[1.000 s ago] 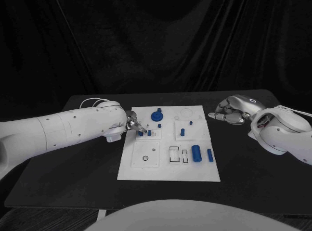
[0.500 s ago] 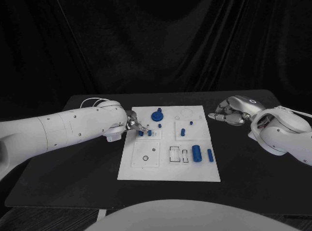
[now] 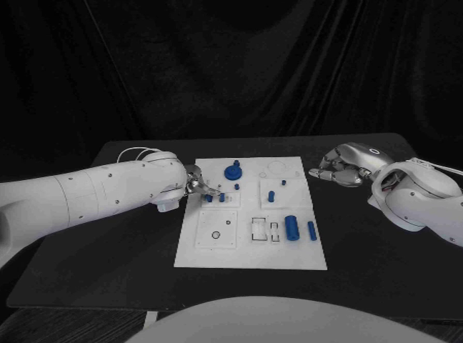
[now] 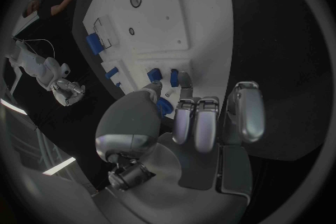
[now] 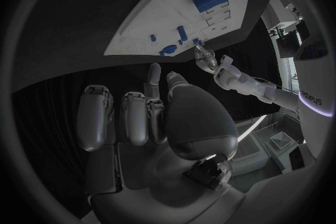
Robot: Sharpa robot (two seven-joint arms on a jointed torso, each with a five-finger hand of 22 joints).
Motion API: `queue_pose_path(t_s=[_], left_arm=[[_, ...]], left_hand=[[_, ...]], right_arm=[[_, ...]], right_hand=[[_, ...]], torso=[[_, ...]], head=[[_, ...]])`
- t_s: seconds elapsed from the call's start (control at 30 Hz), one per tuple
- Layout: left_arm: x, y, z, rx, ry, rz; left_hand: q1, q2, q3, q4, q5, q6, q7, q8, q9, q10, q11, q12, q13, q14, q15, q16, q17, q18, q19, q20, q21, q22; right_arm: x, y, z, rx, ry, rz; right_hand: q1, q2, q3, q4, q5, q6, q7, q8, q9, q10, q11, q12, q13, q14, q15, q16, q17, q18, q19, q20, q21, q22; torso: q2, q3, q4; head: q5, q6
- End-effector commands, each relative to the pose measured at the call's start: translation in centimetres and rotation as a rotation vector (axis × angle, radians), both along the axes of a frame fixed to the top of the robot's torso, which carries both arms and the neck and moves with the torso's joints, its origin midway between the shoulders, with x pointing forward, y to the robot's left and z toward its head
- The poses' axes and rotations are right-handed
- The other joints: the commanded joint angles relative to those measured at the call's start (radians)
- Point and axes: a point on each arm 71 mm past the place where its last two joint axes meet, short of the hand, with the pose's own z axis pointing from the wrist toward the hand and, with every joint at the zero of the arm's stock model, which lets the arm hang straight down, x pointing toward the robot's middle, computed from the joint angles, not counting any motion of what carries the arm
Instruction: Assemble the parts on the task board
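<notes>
The white task board (image 3: 250,250) lies in the middle of the table. My left hand (image 3: 196,185) hovers at its left edge and holds nothing between thumb and fingers. Just past the fingertips two short blue pegs (image 3: 215,198) stand in the board. A round blue part (image 3: 233,171) sits at the far side. A thick blue cylinder (image 3: 290,229) and a slim one (image 3: 312,229) lie at the near right. My right hand (image 3: 340,168) hangs over the table to the right of the board, fingers curled in, holding nothing.
More small blue pegs (image 3: 284,182) stand in the right half of the board. Near its middle are rectangular slots (image 3: 259,228), and a small ring (image 3: 216,236) lies on the near left plate. Black table (image 3: 108,264) surrounds the board.
</notes>
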Motion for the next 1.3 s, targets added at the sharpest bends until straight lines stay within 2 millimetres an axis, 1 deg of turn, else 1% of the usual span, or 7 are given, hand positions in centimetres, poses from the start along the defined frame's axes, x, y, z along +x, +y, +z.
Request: queue_pose_path(t_s=[0.03, 0.27, 0.6, 0.73, 0.8, 0.9, 1.3], left_arm=[[-0.57, -0.20, -0.72, -0.007, 0.021, -0.012], [-0.56, -0.22, -0.67, -0.015, 0.011, -0.012], [-0.56, -0.34, -0.47, -0.040, -0.018, -0.013], [-0.59, -0.49, -0.39, -0.052, -0.029, -0.016], [-0.61, -0.58, -0.37, -0.055, -0.031, -0.019], [-0.64, -0.70, -0.34, -0.060, -0.033, -0.022], [-0.64, -0.81, -0.29, -0.064, -0.041, -0.020]], left_hand=[[0.006, 0.011, -0.007, 0.001, 0.003, -0.004, -0.004, 0.011, 0.009, 0.104, -0.008, 0.004, 0.263, 0.104, -0.009, 0.003, 0.263, 0.014, 0.003, -0.003, 0.003, 0.185], [0.026, 0.035, -0.016, -0.001, 0.055, -0.015, -0.009, 0.046, 0.040, 0.104, -0.013, 0.004, 0.263, 0.104, -0.014, 0.003, 0.263, 0.014, 0.003, -0.007, 0.003, 0.185], [0.044, 0.047, -0.016, -0.001, 0.102, -0.010, -0.014, 0.057, 0.037, 0.104, -0.016, 0.004, 0.263, 0.104, -0.016, 0.003, 0.263, 0.014, 0.004, -0.010, 0.004, 0.186], [0.057, 0.048, -0.015, -0.003, 0.129, -0.008, -0.016, 0.052, 0.027, 0.104, -0.018, 0.004, 0.263, 0.104, -0.018, 0.003, 0.263, 0.014, 0.003, -0.012, 0.004, 0.185], [0.069, 0.050, -0.013, -0.002, 0.148, -0.002, -0.016, 0.034, 0.004, 0.104, -0.018, 0.004, 0.263, 0.104, -0.019, 0.003, 0.263, 0.014, 0.002, -0.013, 0.002, 0.185], [0.079, 0.050, -0.012, -0.004, 0.160, 0.009, -0.016, 0.020, -0.015, 0.104, -0.019, 0.004, 0.263, 0.104, -0.019, 0.003, 0.263, 0.014, 0.002, -0.013, 0.002, 0.185], [0.096, 0.050, -0.008, -0.007, 0.182, 0.029, -0.019, 0.009, -0.035, 0.104, -0.021, 0.004, 0.263, 0.104, -0.021, 0.003, 0.263, 0.013, 0.005, -0.014, 0.007, 0.186]], right_arm=[[-0.02, -0.07, -0.15, -0.005, 0.006, -0.008], [-0.01, -0.08, -0.19, -0.006, 0.007, -0.008], [0.04, -0.06, -0.24, -0.007, 0.008, -0.008], [0.07, -0.07, -0.28, -0.008, 0.009, -0.009], [0.08, -0.08, -0.29, -0.009, 0.009, -0.009], [0.08, -0.09, -0.30, -0.009, 0.010, -0.009], [0.07, -0.16, -0.31, -0.009, 0.010, -0.011]], right_hand=[[0.010, -0.002, 0.006, -0.001, -0.002, 0.008, -0.001, -0.004, -0.002, 0.105, 0.008, 0.004, 0.263, 0.067, 0.006, -0.004, 0.048, 0.012, 0.026, 0.008, -0.005, 0.194], [0.010, -0.002, 0.006, -0.001, -0.002, 0.008, 0.000, -0.005, -0.002, 0.105, 0.008, 0.004, 0.263, 0.067, 0.006, -0.005, 0.046, 0.012, 0.026, 0.008, -0.005, 0.194], [0.010, -0.001, 0.007, 0.000, -0.002, 0.008, 0.000, -0.005, -0.002, 0.105, 0.008, 0.004, 0.263, 0.067, 0.006, -0.005, 0.046, 0.012, 0.026, 0.008, -0.006, 0.194], [0.011, 0.000, 0.007, 0.000, -0.001, 0.009, 0.000, -0.006, -0.002, 0.105, 0.008, 0.004, 0.263, 0.067, 0.006, -0.006, 0.045, 0.012, 0.026, 0.008, -0.007, 0.193], [0.011, 0.000, 0.007, 0.000, -0.001, 0.009, 0.000, -0.006, -0.002, 0.105, 0.008, 0.004, 0.263, 0.067, 0.006, -0.006, 0.045, 0.012, 0.026, 0.008, -0.007, 0.193], [0.011, 0.001, 0.008, 0.000, -0.001, 0.008, 0.000, -0.007, -0.002, 0.105, 0.008, 0.004, 0.263, 0.066, 0.007, -0.006, 0.044, 0.013, 0.025, 0.008, -0.008, 0.193], [0.011, 0.001, 0.008, 0.000, -0.001, 0.008, 0.000, -0.007, -0.002, 0.105, 0.008, 0.004, 0.263, 0.066, 0.007, -0.007, 0.044, 0.013, 0.025, 0.008, -0.009, 0.193]], torso=[[0.000, 0.0003, -0.0002], [0.000, 0.0002, -0.0002], [0.000, 0.0003, -0.0001], [0.000, 0.0003, 0.0001], [0.000, 0.0003, 0.0002], [0.000, 0.0003, -0.0001], [0.000, 0.0000, -0.0006]], head=[[-0.001, 0.000], [0.000, 0.000], [0.002, 0.000], [0.003, 0.000], [0.002, 0.000], [0.000, 0.000], [-0.001, 0.000]])
